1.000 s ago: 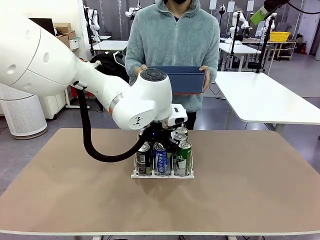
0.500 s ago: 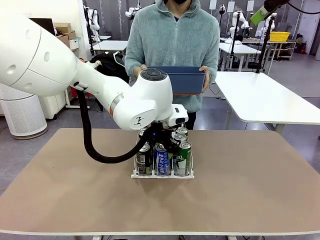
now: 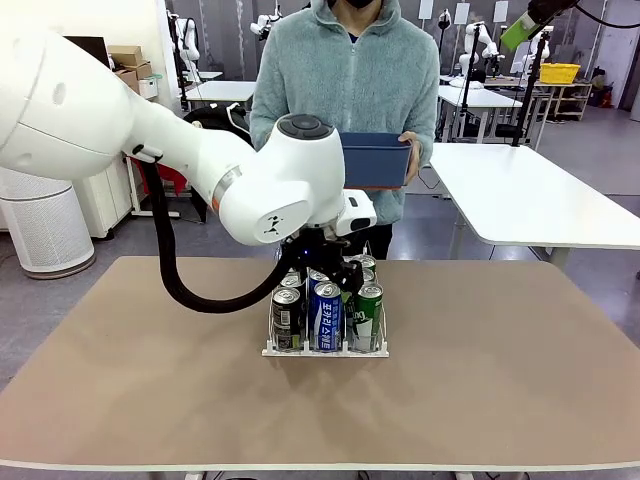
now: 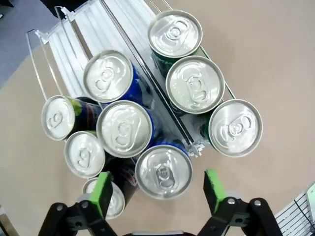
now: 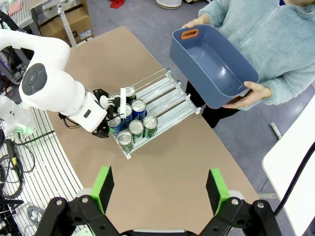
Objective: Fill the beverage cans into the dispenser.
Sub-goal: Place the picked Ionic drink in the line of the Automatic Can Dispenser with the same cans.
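The clear dispenser [image 3: 325, 350] stands mid-table with several beverage cans in its three lanes: black [image 3: 286, 318], blue [image 3: 326, 315] and green [image 3: 369, 312] at the front. My left gripper [image 3: 322, 268] hangs open just above them. In the left wrist view its green pads [image 4: 102, 191] stand apart on either side of the front blue can's silver top [image 4: 163, 171], not touching it. The dispenser's far end [image 4: 74, 34] is bare white. My right gripper [image 5: 160, 189] is open high over the table, looking down on the dispenser [image 5: 167, 96].
A person at the far side holds a dark blue bin [image 3: 378, 160] with both hands; from above the bin [image 5: 211, 69] looks empty. The brown table [image 3: 500, 380] spreads wide around the dispenser. A white table [image 3: 540, 200] stands behind on the right.
My left gripper has opened off the front blue can in the middle lane and lifted a little. That can now stands free in the dispenser.
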Motion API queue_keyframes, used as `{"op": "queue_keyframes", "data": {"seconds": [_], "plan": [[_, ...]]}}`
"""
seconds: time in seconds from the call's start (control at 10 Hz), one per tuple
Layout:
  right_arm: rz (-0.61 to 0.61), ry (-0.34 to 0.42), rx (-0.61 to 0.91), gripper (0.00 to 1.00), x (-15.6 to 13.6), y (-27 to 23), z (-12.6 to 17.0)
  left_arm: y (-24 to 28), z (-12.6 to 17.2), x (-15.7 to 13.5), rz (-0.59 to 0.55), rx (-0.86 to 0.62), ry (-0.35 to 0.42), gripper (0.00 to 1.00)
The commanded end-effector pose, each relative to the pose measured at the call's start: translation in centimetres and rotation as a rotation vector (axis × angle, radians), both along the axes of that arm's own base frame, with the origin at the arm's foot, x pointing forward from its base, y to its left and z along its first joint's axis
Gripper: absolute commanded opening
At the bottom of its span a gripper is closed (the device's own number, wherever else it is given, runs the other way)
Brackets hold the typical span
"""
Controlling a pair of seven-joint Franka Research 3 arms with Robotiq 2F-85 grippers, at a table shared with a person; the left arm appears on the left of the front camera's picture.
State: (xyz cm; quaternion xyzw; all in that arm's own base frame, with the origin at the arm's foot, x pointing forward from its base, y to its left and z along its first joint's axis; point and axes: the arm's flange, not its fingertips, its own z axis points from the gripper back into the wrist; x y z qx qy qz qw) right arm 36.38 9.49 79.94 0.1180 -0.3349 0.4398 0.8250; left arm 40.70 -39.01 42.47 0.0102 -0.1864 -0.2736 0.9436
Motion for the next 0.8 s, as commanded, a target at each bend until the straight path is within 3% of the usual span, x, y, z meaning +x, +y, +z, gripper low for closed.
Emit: {"op": "queue_keyframes", "data": {"seconds": [0.0,0.3,0.7], "plan": [[-0.01,0.003,0.012,1.0,-0.1,0.3,-0.1,0.4,0.7,-1.4,0.035,0.025,-0.03,1.0],[-0.01,0.003,0.012,1.0,-0.1,0.3,-0.1,0.4,2.5,-2.3,0.0,0.039,-0.05,1.0],[-0.01,0.003,0.012,1.0,-0.1,0.3,-0.1,0.3,2.1,-1.3,0.018,0.011,-0.029,1.0]]}}
